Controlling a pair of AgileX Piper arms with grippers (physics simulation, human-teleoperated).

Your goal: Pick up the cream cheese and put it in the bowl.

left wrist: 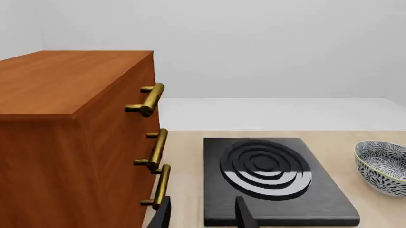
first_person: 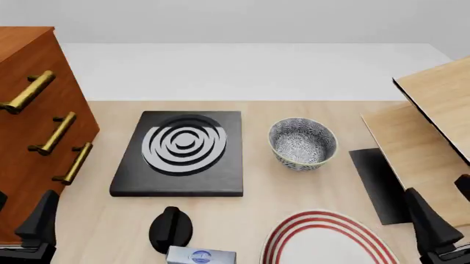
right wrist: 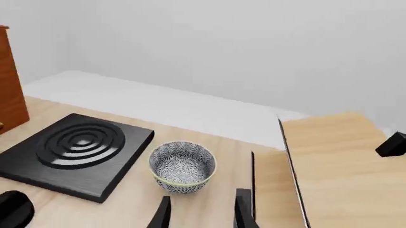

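The cream cheese (first_person: 201,256), a pale grey-blue box with a blue oval logo, lies at the near table edge in the front view, partly cut off, just in front of a black round knob (first_person: 170,229). The speckled bowl (first_person: 302,143) stands upright and empty at mid-table; it also shows in the left wrist view (left wrist: 382,166) and the right wrist view (right wrist: 182,166). My left gripper (first_person: 22,215) is open and empty at the near left, by the cabinet. My right gripper (first_person: 444,212) is open and empty at the near right. The box is hidden in both wrist views.
A black burner slab (first_person: 181,153) lies left of the bowl. A wooden cabinet (first_person: 29,126) with brass handles stands at the left. A white plate with red rings (first_person: 327,242) lies near front. A wooden rack (first_person: 433,126) and a dark mat (first_person: 378,184) are at the right.
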